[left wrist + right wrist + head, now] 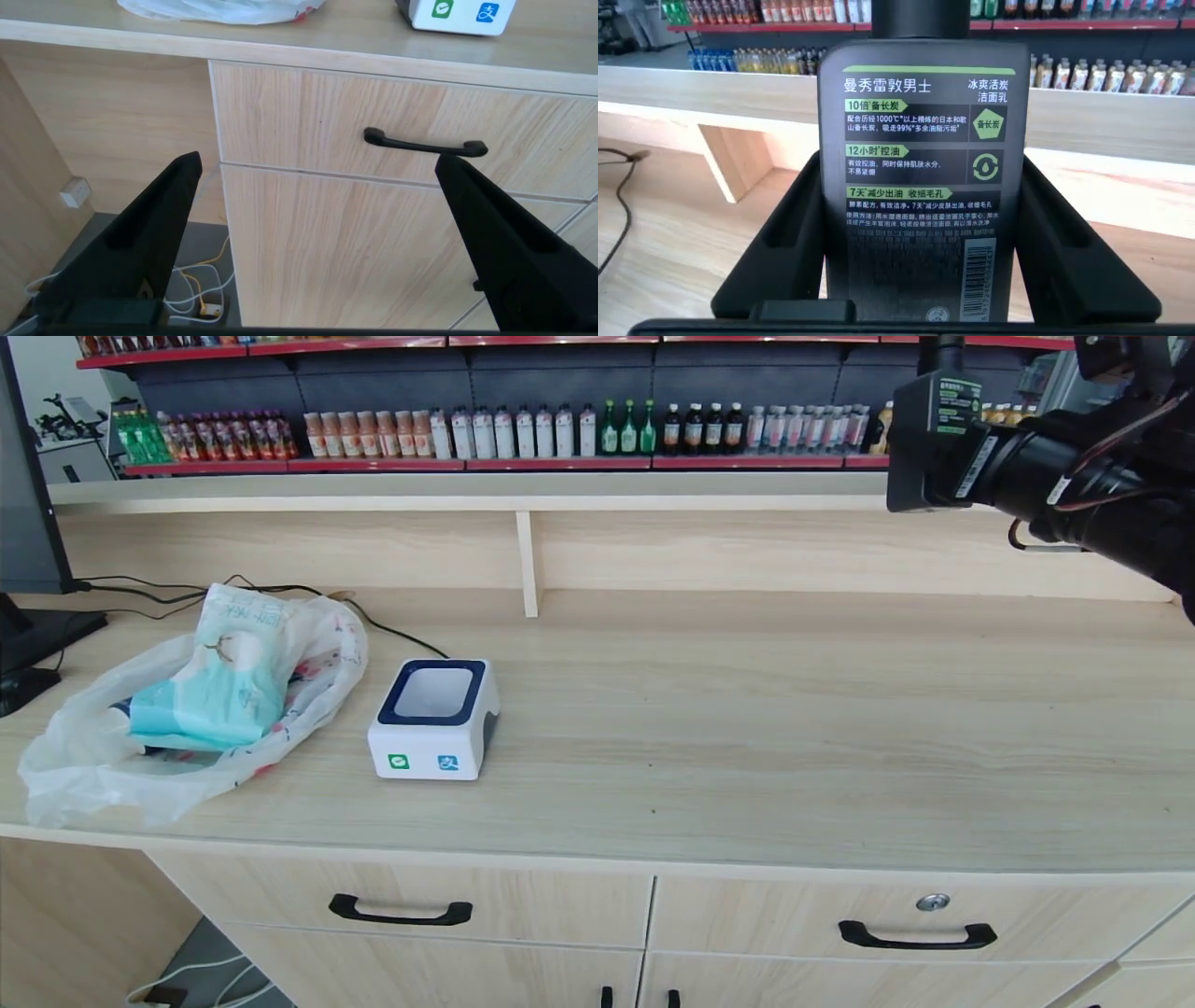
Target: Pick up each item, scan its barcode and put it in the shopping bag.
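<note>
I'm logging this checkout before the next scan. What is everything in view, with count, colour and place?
shopping bag: one, translucent white, on the counter's left part
packet: one, teal and white, in the bag's mouth
scanner: one, white with dark blue rim, just right of the bag
black bottle: one, green label, held above the counter's right end
cable: one, black, from behind the bag to the scanner
counter: one, light wood
drawer handles: two, black, top drawers
shelf bottles: many, mixed colours, red shelves behind
left gripper: black, open, before the drawers
right gripper: black, shut on the black bottle
</note>
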Available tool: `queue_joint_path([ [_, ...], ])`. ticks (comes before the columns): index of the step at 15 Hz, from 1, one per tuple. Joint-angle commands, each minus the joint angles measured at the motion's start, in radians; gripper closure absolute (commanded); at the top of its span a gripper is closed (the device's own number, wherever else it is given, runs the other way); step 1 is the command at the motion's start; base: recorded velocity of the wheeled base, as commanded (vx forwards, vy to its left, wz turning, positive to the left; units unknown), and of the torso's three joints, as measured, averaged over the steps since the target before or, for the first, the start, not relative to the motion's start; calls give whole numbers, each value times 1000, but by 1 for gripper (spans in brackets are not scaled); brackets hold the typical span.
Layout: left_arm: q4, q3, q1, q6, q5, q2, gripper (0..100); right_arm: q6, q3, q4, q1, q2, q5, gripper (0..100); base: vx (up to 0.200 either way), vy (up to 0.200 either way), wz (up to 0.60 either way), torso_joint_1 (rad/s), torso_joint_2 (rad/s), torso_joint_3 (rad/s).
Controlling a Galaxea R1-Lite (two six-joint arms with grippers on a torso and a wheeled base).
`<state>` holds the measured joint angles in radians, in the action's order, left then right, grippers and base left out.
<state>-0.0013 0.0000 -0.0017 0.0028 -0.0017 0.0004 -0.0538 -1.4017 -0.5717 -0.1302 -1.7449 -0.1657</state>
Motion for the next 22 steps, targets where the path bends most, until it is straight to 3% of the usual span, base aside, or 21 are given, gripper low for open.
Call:
queue_joint_path([
  [1,0,0,0,0,0,0,0,-3,127,-134,-29,10,-5,100,0,0,0,0,0,0],
  [6,0,0,0,0,0,0,0,-23,429,-545,-100,-2,-93,100,0,0,0,0,0,0],
  [10,0,0,0,0,0,0,0,-24,541,-625,-104,-21,-100,100,0,0,0,0,0,0],
  [12,0,0,0,0,0,0,0,-11,607,-774,-111,-91,-100,100,0,0,0,0,0,0],
  [22,0,0,0,0,0,0,0,17,782,-832,-144,-110,-100,100,0,0,0,0,0,0],
])
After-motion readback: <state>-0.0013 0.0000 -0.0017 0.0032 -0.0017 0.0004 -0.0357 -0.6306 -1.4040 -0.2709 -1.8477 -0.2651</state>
